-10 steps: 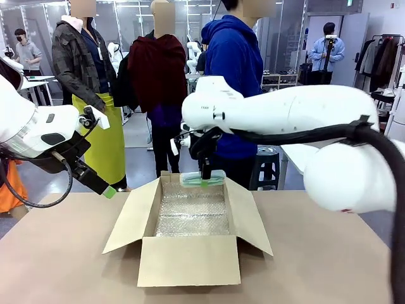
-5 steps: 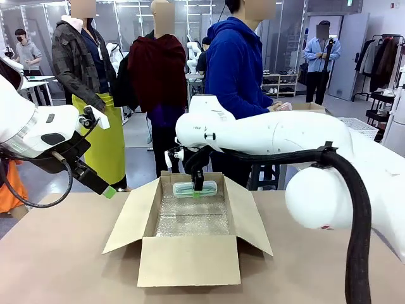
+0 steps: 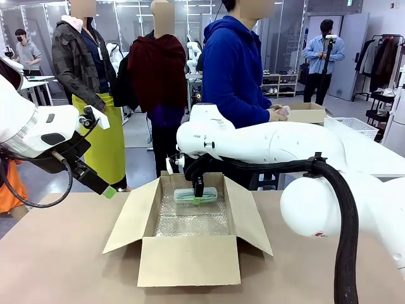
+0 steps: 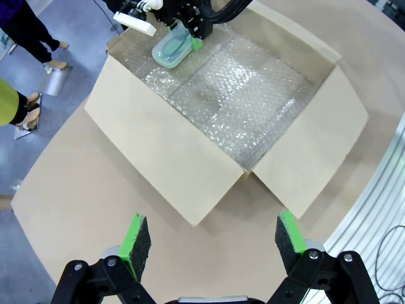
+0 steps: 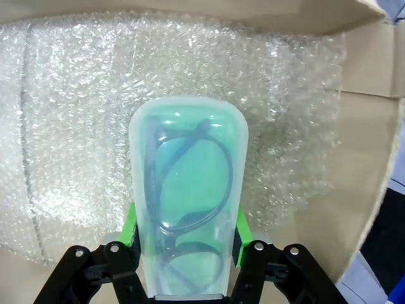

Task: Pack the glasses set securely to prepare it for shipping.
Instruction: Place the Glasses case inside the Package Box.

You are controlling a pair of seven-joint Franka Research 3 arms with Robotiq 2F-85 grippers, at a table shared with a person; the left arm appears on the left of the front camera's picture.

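Tan tabletop [image 3: 63,253], right end effector [image 3: 199,200] pointing down, clamping mint case [image 3: 183,195] over box [image 3: 188,259]

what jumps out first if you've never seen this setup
The right pincer holds a mint green glasses case, dark frames visible inside, at the far end of an open cardboard box mid-table. Bubble wrap lines its floor. The left pincer hangs open off to the left.
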